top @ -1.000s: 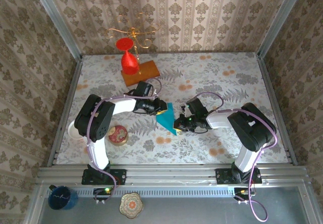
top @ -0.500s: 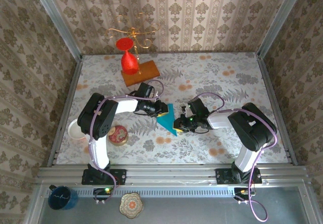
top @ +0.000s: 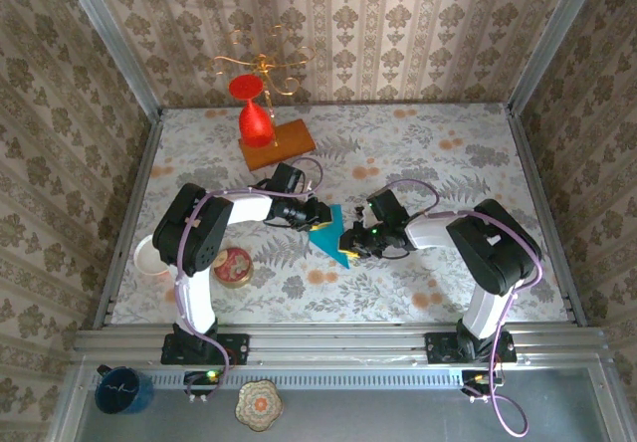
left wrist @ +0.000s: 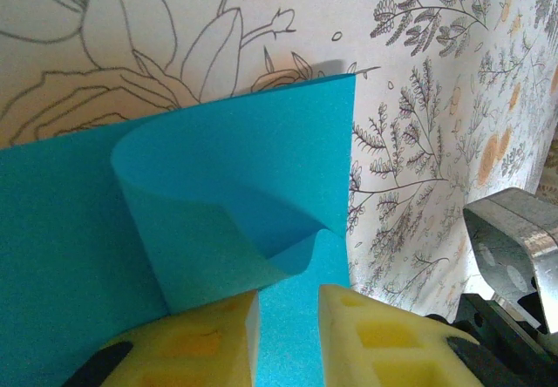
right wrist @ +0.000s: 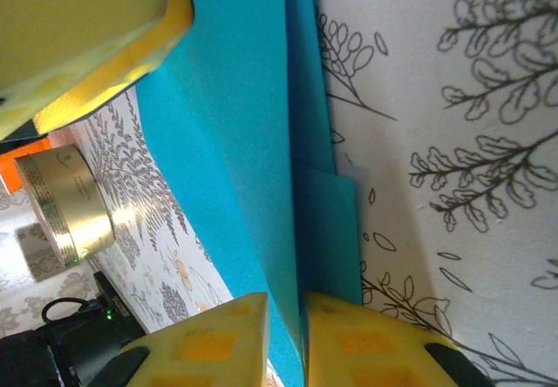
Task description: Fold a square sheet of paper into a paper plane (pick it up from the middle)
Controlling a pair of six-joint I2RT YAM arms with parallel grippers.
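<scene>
Table (top: 478,163): floral cloth, both arms reach in to its centre. Far-left part: orange block (top: 284,143) with the red glass (top: 255,118) on it, well apart from the work. Paper (top: 331,235) lies at table centre between the grippers, already creased into a pointed, layered triangle, so my read is mid-fold, not a plane yet. Left gripper (top: 317,217) is on the paper's far-left edge. Jaws are parted a little, tips down on the sheet, teal showing in the gap, nothing pinched that I can see. It looks like a hold-down. Right gripper (top: 348,244) is at the near-right edge. Jaws are nearly closed with a folded edge running into the slit; can't tell if it bites or is loose. One flap (left wrist: 218,221) curls up off the sheet, uncreased. Next move likely calls for pressing that flap flat and running the crease while the other side stays pinned; thin paper will slide otherwise. Gold tin (top: 234,266) sits toward the near-left, clear of the work. Writing: none readable. The tin's side band is too small to read, and the paper is blank.
</scene>
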